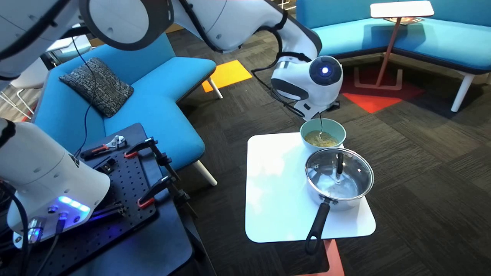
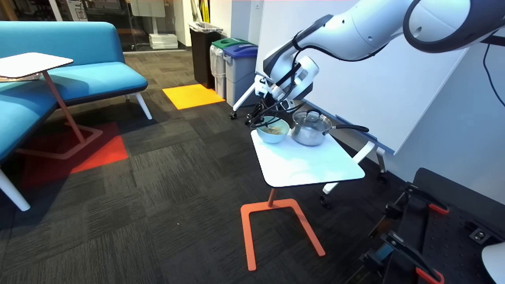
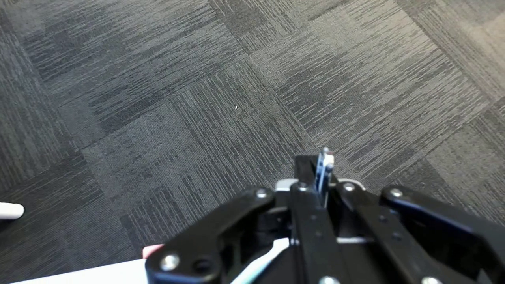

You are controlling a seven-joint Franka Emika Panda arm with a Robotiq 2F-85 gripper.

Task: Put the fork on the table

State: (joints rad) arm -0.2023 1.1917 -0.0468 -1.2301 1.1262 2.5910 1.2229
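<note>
My gripper (image 3: 318,184) is shut on the fork (image 3: 324,169), whose grey metal end sticks up between the fingertips in the wrist view. In an exterior view the fork (image 1: 320,126) hangs steeply down into the pale green bowl (image 1: 338,129), its lower end at the grainy contents. The bowl also shows in an exterior view (image 2: 271,138), with my black gripper (image 2: 257,118) over its rim; the fork is hard to make out there. The bowl stands at the edge of the white table (image 1: 276,188), which also shows in an exterior view (image 2: 311,167) and the wrist view (image 3: 86,274).
A steel pan (image 2: 309,132) with a glass lid stands beside the bowl. Its long black handle (image 1: 318,226) reaches past the table edge. Blue sofas (image 1: 157,103), another small white table (image 1: 402,8) and a whiteboard (image 2: 355,75) stand around.
</note>
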